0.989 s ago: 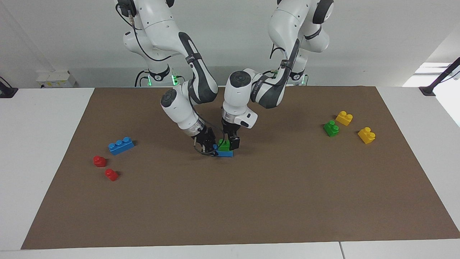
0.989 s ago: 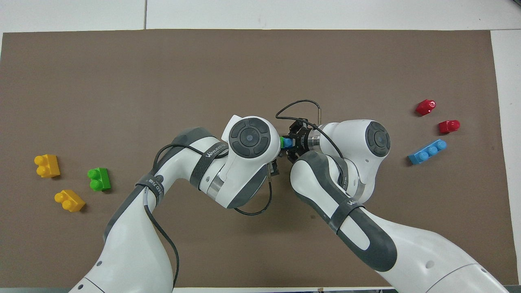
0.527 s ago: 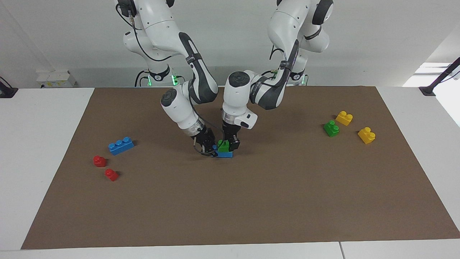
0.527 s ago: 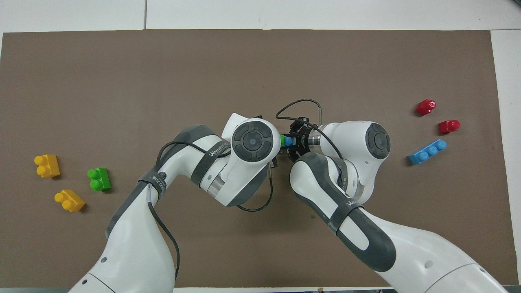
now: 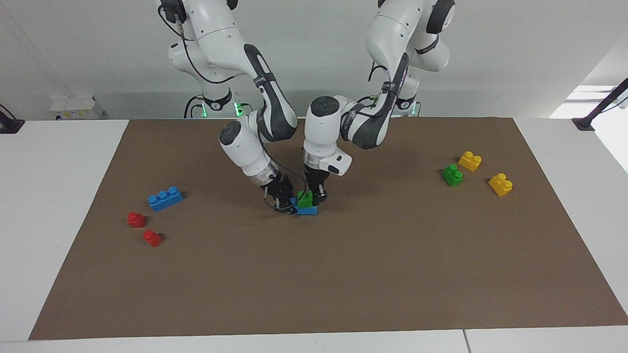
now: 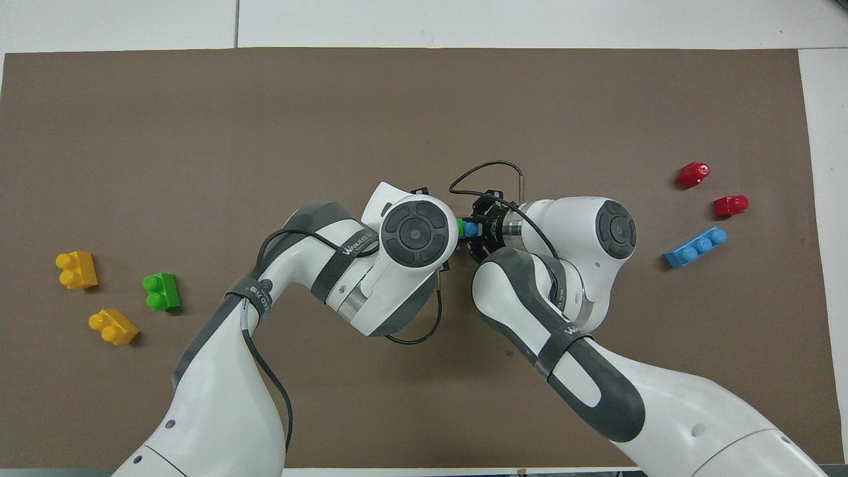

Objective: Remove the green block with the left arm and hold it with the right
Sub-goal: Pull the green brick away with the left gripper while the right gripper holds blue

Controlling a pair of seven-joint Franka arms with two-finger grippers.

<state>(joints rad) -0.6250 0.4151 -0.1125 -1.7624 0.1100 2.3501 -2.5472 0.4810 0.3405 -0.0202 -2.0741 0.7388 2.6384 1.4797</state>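
Green block (image 5: 305, 199), seated on the blue brick (image 5: 307, 210) at mid-mat, is now clamped by the left gripper (image 5: 312, 196), which stood open a second ago, while the right gripper (image 5: 289, 202) pinches the blue brick shut, so pulling off seems next.

Left end effector (image 5: 313, 195) and right end effector (image 5: 288, 202) both clamped, low at mid-table.

arms (image 5: 230, 29): white shells | dark grey joints | black cables

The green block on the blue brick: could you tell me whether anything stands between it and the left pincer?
Nothing visible does: the left pincer is already shut on the green block, which sits on the blue brick.
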